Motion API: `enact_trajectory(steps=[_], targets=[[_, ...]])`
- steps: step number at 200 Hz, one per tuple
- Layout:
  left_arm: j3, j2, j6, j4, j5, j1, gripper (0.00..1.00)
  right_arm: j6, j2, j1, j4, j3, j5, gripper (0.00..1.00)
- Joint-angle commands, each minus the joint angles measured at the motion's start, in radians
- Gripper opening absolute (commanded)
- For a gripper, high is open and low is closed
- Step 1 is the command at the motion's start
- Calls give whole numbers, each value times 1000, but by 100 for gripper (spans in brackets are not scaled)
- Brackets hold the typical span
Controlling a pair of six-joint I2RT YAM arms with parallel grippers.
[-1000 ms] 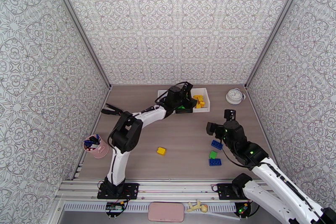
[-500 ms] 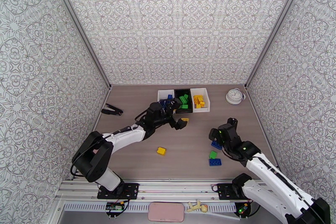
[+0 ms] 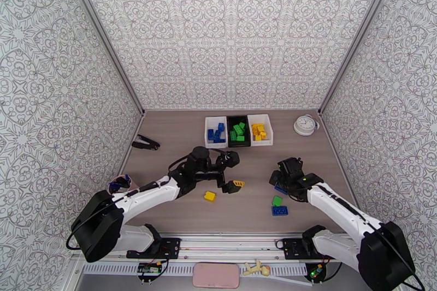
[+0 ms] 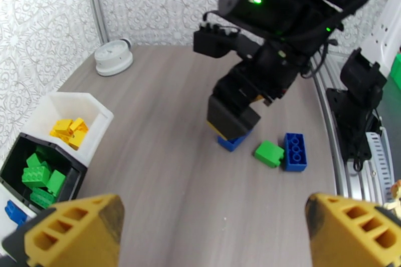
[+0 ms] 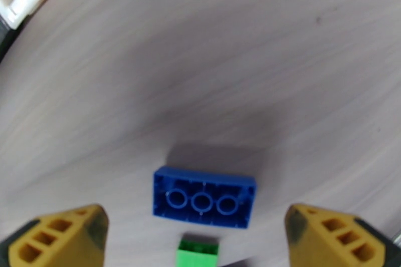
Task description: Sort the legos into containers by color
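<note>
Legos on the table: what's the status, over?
Fingers open on left gripper, near yellow lego. Fingers open on right gripper, over upturned blue lego; green lego close by.

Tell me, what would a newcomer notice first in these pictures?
The row at the back of the table: a left white bin holding blue bricks, a black bin holding green bricks, and a right white bin holding yellow bricks. Nearer, the left gripper hangs open beside a loose yellow brick, and the right gripper is open over a loose blue brick.
</note>
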Motion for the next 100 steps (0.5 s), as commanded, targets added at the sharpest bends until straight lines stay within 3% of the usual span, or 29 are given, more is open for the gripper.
enact_trajectory(steps=[1, 30, 100], targets=[[-4, 18, 22, -33, 33, -15, 100, -1, 38, -7, 40, -15, -27, 95], [-16, 19, 14, -17, 41, -23, 100, -12, 89, -9, 71, -16, -50, 86], [-39, -1, 43, -15, 21, -22, 100, -6, 194, -25, 119, -16, -56, 84]])
